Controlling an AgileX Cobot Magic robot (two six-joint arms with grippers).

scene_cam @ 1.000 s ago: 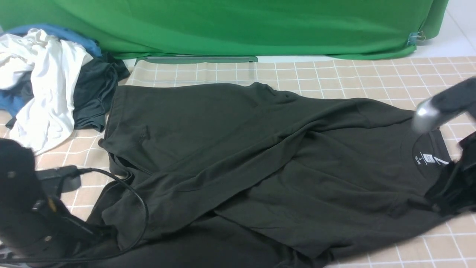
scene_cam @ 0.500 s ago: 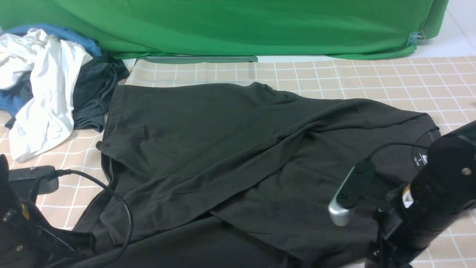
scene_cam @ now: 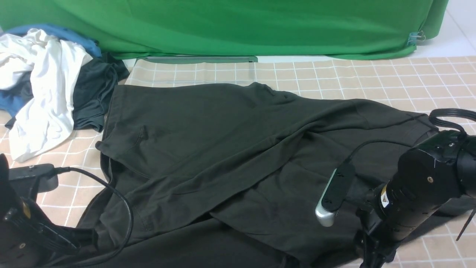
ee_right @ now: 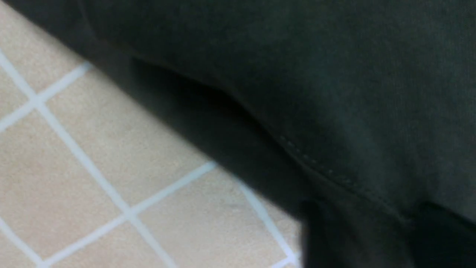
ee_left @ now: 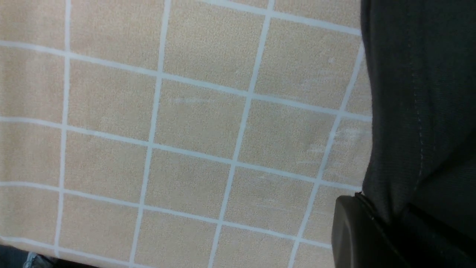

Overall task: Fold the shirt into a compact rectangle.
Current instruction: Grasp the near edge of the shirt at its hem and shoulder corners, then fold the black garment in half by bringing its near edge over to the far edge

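While you work the near side of the black shirt [scene_cam: 208, 149], note the white garment [scene_cam: 50, 82] and dark teal garment [scene_cam: 93, 96] heaped ahead of your left gripper [ee_left: 392, 216], outside the fold. That gripper is closed on the shirt, pinching a stitched edge. The shirt spreads ahead of it and across to your right gripper [ee_right: 379, 227], with a long diagonal fold between the two and loose cloth along the near side.

Right gripper: low at the near edge, shirt fabric between its fingers. Wrist view blurred; the gripper is still closing and hasn't clamped yet.

Step in hand, as judged: taking up the near side for a lengthwise fold; compact rectangle still far off. Next, you need a sure right-hand pinch, then both grippers lifting together and carrying the edge forward over the body. Watch for slip on the right, or a skewed fold if one side leads.
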